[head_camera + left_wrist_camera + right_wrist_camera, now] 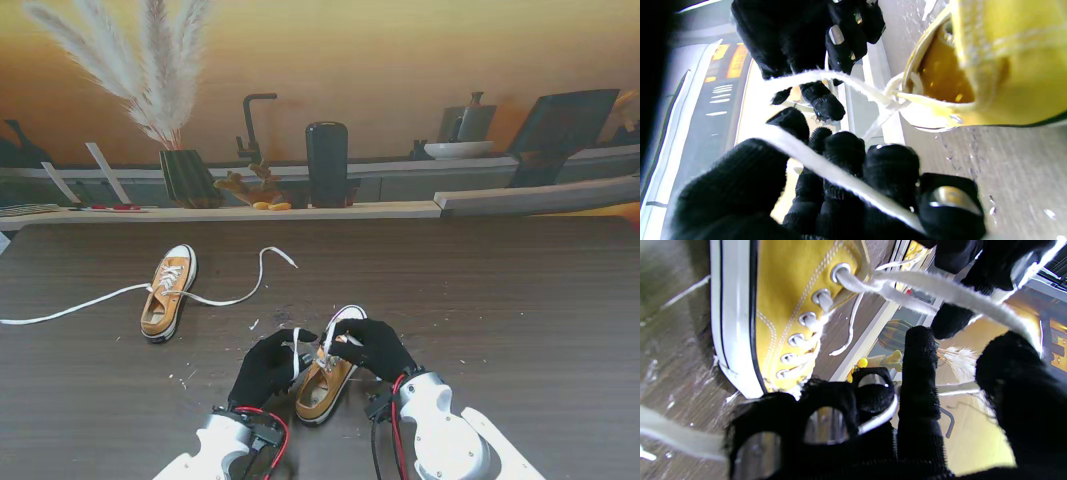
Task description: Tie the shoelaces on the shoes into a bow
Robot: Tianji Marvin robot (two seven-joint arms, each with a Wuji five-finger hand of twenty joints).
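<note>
A yellow sneaker point(325, 380) with a white toe cap lies on the dark table near me, between my two black-gloved hands. My left hand point(265, 368) is shut on one white lace end point(296, 345), which crosses its fingers point(843, 156) in the left wrist view. My right hand point(375, 347) is shut on the other lace end point(957, 295), which curves loosely from the crossing of the laces at the shoe's top. Both hands are raised above the shoe. A second yellow sneaker point(168, 292) lies farther away on the left, its long white laces point(235, 293) spread loose over the table.
Small white scraps point(185, 378) dot the table around the shoes. A wooden ledge point(300, 211) runs along the table's far edge, carrying a ribbed vase with pampas grass point(188, 177), a dark cylinder point(327, 163) and small yellow objects point(270, 204).
</note>
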